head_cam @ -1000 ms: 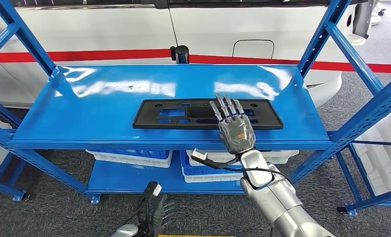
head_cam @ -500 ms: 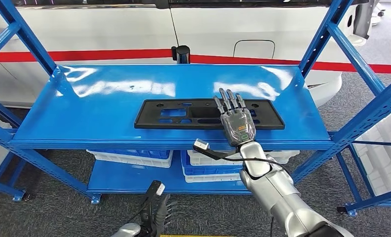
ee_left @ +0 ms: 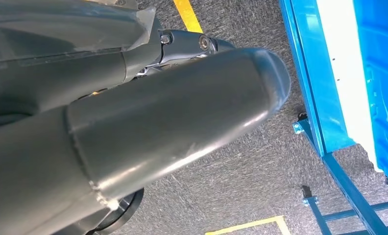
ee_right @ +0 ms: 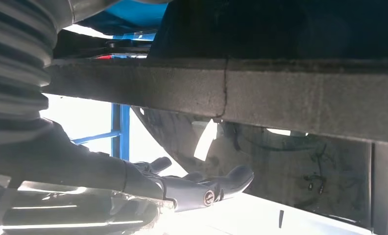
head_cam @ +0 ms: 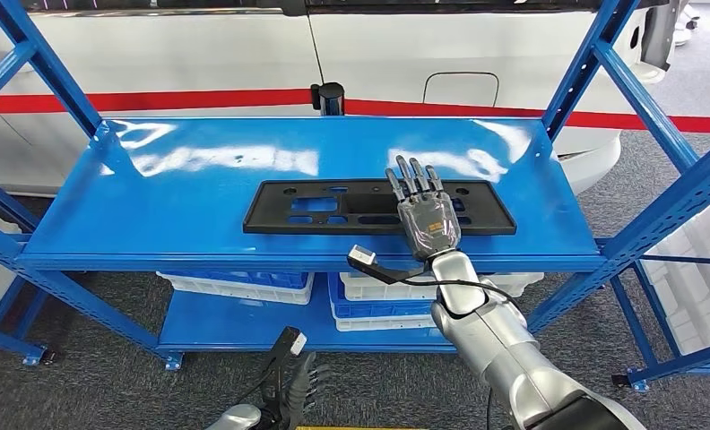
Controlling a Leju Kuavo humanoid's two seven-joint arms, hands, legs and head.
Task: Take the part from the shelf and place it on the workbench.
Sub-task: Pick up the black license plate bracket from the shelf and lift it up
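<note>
Room: a blue shelf (head_cam: 199,193) stands on grey carpet in front of a white vehicle with a red stripe; white and blue bins (head_cam: 244,285) sit on the tier below the top deck.

Head view, part: a long black part (head_cam: 333,206) lies flat on the top deck, near its front edge, a little right of the deck's middle.

Head view, right hand: the right hand (head_cam: 426,215) is stretched over the part's right half, fingers straight and spread, palm down, with nothing in its grasp. I can't tell if the fingertips touch the part or hang just above it.

Head view, left hand: the left hand (head_cam: 289,390) hangs low, below the shelf's front edge, over the carpet, well apart from the part. Whether its fingers are curled or loose, I cannot tell.

Left wrist view: grey carpet with yellow floor lines, and the shelf's blue frame (ee_left: 329,98) beside them; the hand's own fingers aren't clear here.

Right wrist view: dark fingers (ee_right: 216,183) lie extended and flat, apart, close under the part's dark edge (ee_right: 221,93).

Doing it well: I'd say the step is taking hold. The part is long and thin, so a grip off to one end will likely tip it; better to close on a rim or cut-out nearer the middle, lift level, and clear the shelf's uprights before turning away.
</note>
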